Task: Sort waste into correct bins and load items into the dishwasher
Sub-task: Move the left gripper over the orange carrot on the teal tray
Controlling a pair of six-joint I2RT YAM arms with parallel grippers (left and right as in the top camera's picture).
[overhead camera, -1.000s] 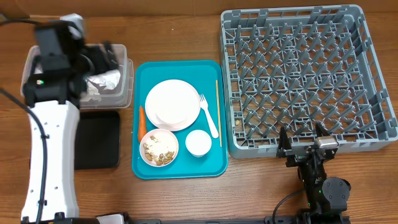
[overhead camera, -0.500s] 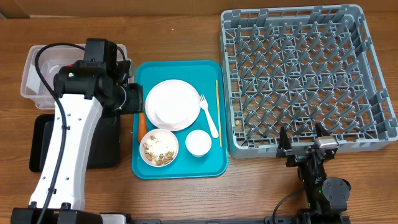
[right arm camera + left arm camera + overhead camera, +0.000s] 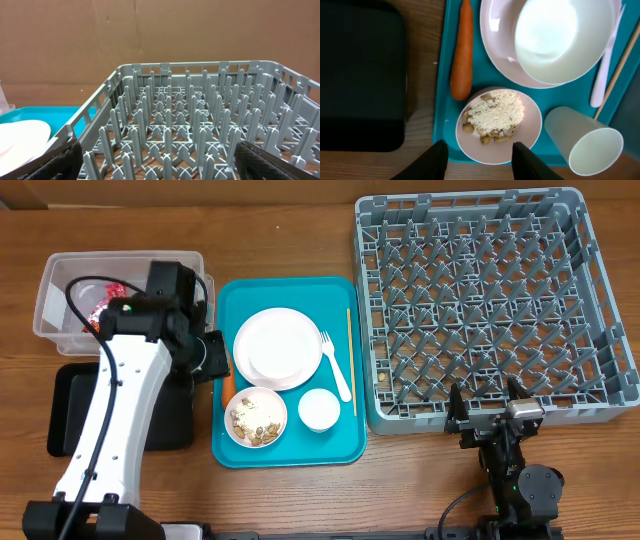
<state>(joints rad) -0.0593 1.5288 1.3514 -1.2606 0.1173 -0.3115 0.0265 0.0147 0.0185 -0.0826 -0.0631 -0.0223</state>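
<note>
Left gripper (image 3: 479, 162): hovering at bottom centre of its wrist frame over the rice bowl (image 3: 498, 125), jaws parted, pinching nothing.
Right gripper (image 3: 155, 160): sitting spread wide, facing the dish rack (image 3: 190, 125).
Carrot (image 3: 462, 50): lying along the teal tray (image 3: 446, 105), left edge.

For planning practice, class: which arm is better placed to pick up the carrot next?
Left. Its fingers hang close to the carrot; the right arm sits far off by the dish rack.
</note>
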